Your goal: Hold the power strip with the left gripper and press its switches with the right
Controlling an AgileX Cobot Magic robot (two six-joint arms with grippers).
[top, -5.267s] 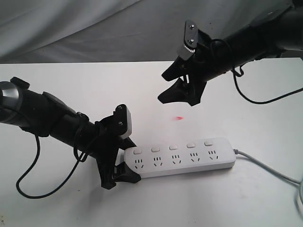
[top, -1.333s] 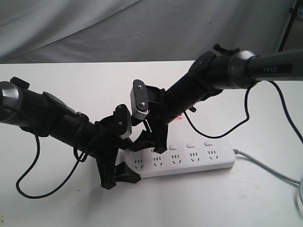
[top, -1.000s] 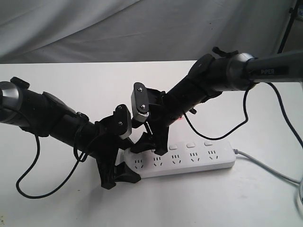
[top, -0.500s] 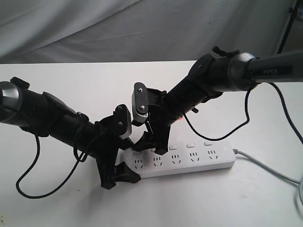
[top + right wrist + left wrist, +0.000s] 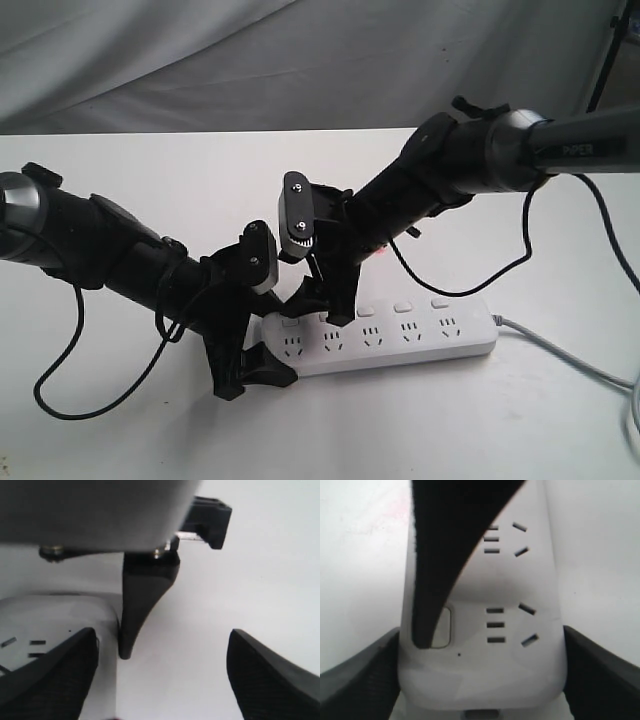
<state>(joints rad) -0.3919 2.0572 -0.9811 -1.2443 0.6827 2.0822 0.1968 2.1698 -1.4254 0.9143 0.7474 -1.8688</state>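
The white power strip (image 5: 410,340) lies along the table, its grey cord (image 5: 570,362) leaving at the right. My left gripper (image 5: 268,342) is shut across its left end; in the left wrist view the strip (image 5: 520,655) fills the gap between both fingers (image 5: 360,675). My right gripper (image 5: 315,308) hovers open over the leftmost switches. One of its fingers (image 5: 435,580) rests on the first switch (image 5: 444,627). Three switches (image 5: 403,306) show to the right. In the right wrist view my right gripper (image 5: 160,680) spans the strip's end (image 5: 50,615) and bare table.
Black cables loop from both arms, one (image 5: 60,380) on the table at the left and one (image 5: 470,285) hanging just behind the strip. A grey cloth (image 5: 200,60) hangs behind the white table (image 5: 150,440).
The right arm has swung down from the upper right to the strip's left end. Over the last second it has barely shifted. The left gripper and strip have stayed put.
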